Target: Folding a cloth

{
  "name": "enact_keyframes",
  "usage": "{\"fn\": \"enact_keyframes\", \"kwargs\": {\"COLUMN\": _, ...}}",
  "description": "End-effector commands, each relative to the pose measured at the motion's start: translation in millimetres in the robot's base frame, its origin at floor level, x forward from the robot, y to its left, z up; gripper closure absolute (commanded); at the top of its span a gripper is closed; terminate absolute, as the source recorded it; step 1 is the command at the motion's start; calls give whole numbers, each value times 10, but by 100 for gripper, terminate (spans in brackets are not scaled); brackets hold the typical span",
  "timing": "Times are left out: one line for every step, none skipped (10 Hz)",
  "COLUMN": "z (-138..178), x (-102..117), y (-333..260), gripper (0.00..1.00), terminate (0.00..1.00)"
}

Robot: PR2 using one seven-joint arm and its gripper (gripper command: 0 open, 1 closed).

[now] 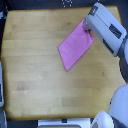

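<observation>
Now the pink cloth [75, 45] lies flat on the wooden surface [35, 65], set at a slant toward the exterior view's upper right, one corner pointing down toward the middle of the surface. Over its top corner sits the robot's grey-white arm [107, 30], reaching in from the exterior view's right. And the fingers [88, 29] meet the cloth right at that upper corner, though whether they're pinched or apart, the blur won't let anyone say.
</observation>
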Motion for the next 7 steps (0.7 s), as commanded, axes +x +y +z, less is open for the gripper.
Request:
{"fn": "enact_keyframes", "kwargs": {"z": 49, "x": -34, "y": -116, "gripper": 100, "terminate": 0}}
{"fn": "enact_keyframes", "kwargs": {"z": 51, "x": -45, "y": -117, "gripper": 100, "terminate": 0}}
{"fn": "enact_keyframes", "kwargs": {"z": 88, "x": -66, "y": -119, "gripper": 100, "terminate": 0}}
{"fn": "enact_keyframes", "kwargs": {"z": 190, "x": -55, "y": -99, "gripper": 100, "terminate": 0}}
{"fn": "enact_keyframes", "kwargs": {"z": 229, "x": -56, "y": -88, "gripper": 100, "terminate": 0}}
{"fn": "enact_keyframes", "kwargs": {"z": 341, "x": -53, "y": -43, "gripper": 100, "terminate": 0}}
{"fn": "enact_keyframes", "kwargs": {"z": 483, "x": -52, "y": 21, "gripper": 100, "terminate": 0}}
